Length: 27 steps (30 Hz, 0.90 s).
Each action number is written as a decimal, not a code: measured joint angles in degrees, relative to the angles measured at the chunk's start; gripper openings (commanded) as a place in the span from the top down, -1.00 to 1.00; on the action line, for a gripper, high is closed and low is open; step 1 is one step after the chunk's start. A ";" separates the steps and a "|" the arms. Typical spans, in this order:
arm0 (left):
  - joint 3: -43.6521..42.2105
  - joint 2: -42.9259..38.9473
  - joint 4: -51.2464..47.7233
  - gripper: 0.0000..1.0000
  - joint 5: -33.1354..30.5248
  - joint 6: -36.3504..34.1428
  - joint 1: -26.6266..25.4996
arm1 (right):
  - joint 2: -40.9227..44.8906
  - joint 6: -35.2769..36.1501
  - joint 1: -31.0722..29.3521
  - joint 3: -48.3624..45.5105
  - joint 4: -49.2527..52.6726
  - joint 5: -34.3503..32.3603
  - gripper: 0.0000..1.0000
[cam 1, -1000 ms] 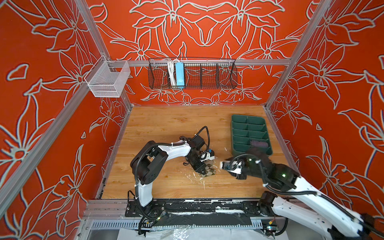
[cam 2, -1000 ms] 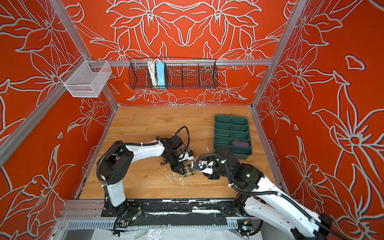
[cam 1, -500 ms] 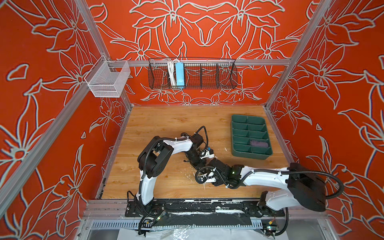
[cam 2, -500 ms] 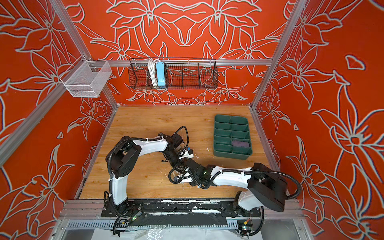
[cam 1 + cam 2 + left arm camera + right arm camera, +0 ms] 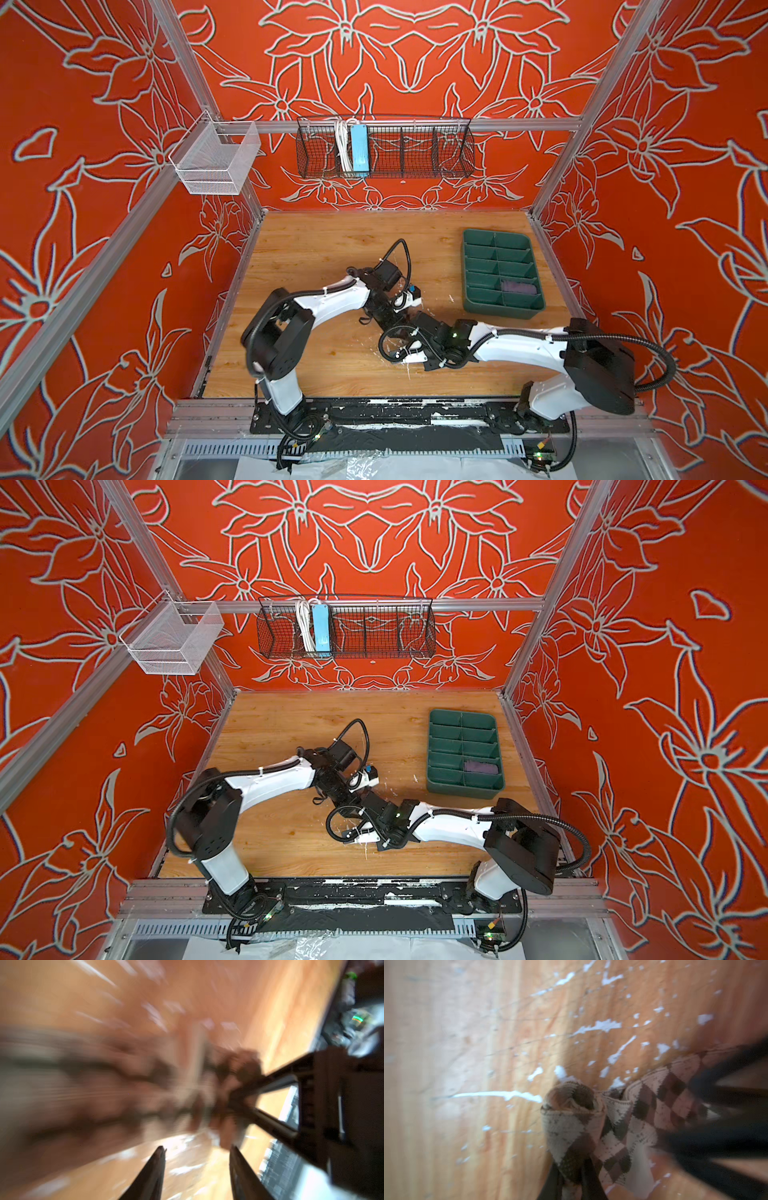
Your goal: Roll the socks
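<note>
Roughly at the middle of the worktop (image 5: 332, 257), a little toward its near edge, both grippers sat close together over the argyle sock (image 5: 643, 1109). The right gripper (image 5: 571, 1167) was clamped on the sock's rolled end, and the unrolled part lay beside it on the wood. The left gripper (image 5: 197, 1149) had its jaws apart, though that wrist view was badly blurred. The purple sock (image 5: 517, 286) lay in the green tray (image 5: 503, 309) by the right edge, in the right-hand column, second compartment from the near end.
</note>
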<state>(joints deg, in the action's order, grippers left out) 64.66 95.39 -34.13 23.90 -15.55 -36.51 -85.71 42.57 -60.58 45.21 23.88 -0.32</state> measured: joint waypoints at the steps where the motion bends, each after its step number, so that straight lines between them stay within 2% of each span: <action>1: -0.94 -3.50 2.21 0.00 -4.17 0.48 0.13 | -0.13 -0.57 0.00 0.70 1.92 1.09 1.00; 4: -4.57 -12.70 9.01 0.00 -15.04 1.14 0.48 | -1.64 -2.01 0.13 3.39 6.95 4.07 1.00; 5: -6.34 -16.48 11.87 -0.16 -19.10 1.20 0.70 | -2.69 -2.58 0.28 4.68 8.44 5.29 1.00; 8: -10.91 -26.47 18.47 -0.95 -28.09 1.62 1.92 | -6.71 -3.91 1.62 9.44 12.70 9.57 0.98; 10: -12.39 -33.11 20.26 -0.95 -31.52 1.77 3.45 | -10.40 -4.92 2.89 13.64 16.09 12.66 0.97; 13: -11.32 -41.09 18.80 -0.95 -31.28 0.00 5.14 | -17.29 -6.14 5.22 21.20 21.51 17.31 0.96; 18: -8.28 -49.96 11.91 -0.99 -20.72 -7.78 4.28 | -26.53 -6.84 8.90 31.10 30.71 24.26 0.89; 20: -8.22 -51.87 9.01 -1.00 -19.61 -10.78 0.87 | -28.70 -6.75 10.05 33.20 33.11 26.45 0.87; 22: -9.09 -52.02 6.99 -0.99 -21.86 -14.12 -5.92 | -30.40 -6.69 11.13 34.82 35.01 28.24 0.86; 27: -20.94 -47.32 8.66 -0.75 -33.18 -19.19 -24.98 | -34.10 -6.40 13.16 38.18 39.01 31.82 0.84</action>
<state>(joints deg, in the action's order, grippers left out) 43.72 48.07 -25.47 -9.28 -34.74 -61.49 -119.81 36.16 -47.42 83.40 62.89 31.51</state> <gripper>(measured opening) 0.911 0.124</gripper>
